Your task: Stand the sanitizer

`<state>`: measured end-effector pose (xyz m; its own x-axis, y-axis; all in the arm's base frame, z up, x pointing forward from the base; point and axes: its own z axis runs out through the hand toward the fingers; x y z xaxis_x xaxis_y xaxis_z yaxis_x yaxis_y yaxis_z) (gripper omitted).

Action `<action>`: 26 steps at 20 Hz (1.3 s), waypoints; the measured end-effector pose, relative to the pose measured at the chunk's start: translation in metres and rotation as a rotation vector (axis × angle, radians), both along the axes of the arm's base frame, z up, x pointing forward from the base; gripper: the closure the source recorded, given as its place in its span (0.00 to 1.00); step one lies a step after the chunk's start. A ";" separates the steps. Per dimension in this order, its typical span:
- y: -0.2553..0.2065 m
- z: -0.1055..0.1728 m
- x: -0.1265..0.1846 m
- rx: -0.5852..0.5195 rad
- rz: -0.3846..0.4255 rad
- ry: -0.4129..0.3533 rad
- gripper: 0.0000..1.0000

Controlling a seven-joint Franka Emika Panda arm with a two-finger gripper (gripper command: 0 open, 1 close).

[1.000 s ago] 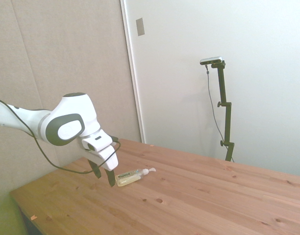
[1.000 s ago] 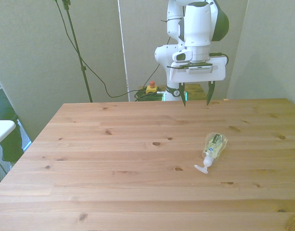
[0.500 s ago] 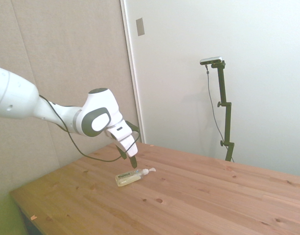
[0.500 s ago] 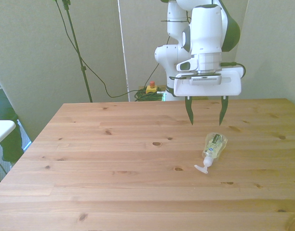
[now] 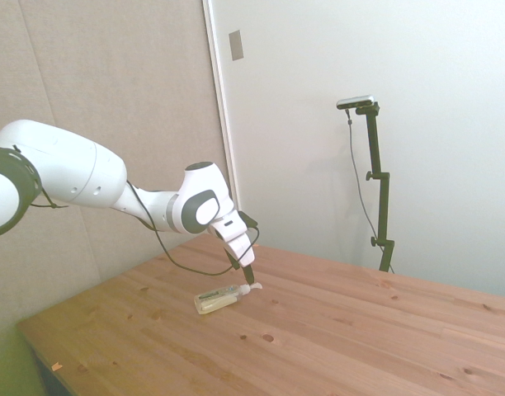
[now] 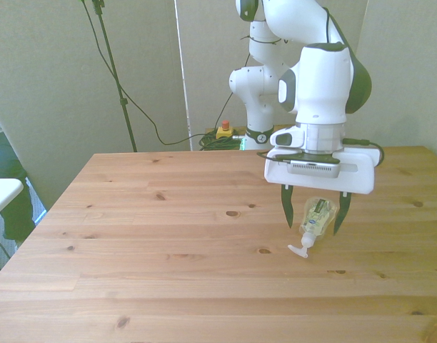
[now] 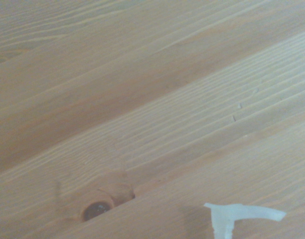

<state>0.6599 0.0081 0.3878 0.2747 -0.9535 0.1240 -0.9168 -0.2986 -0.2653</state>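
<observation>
- Since the earlier frame the gripper (image 6: 315,219) has travelled out over the table and come down, so its two dark fingers (image 6: 288,211) now stand on either side of the sanitizer (image 6: 315,221)
- Sanitizer bottle lies flat on the wooden table (image 6: 168,243), unmoved, its white pump top (image 6: 299,249) toward the near edge in the front view and its base toward the robot
- It rests right of centre in the front view; in the side view the bottle (image 5: 219,299) lies toward the far side of the table, with the gripper (image 5: 247,277) over its pump end
- Fingers are spread apart, wider than the bottle; they appear not to touch it, though the side view is too small to be sure
- Wrist view shows the white pump top (image 7: 239,217) on bare wood, near a dark knot (image 7: 96,209) in the grain
</observation>
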 end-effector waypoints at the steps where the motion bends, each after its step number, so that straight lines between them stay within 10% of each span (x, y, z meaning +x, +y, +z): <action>1: -0.001 -0.005 0.003 -0.004 -0.005 0.004 0.00; 6: -0.007 -0.024 0.012 -0.014 -0.018 0.024 0.00; 7: -0.007 -0.027 0.012 -0.014 -0.018 0.029 1.00; 26: -0.016 -0.037 0.013 -0.015 -0.036 0.042 1.00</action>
<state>0.6730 -0.0083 0.3503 0.2456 -0.9610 0.1274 -0.9372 -0.2690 -0.2220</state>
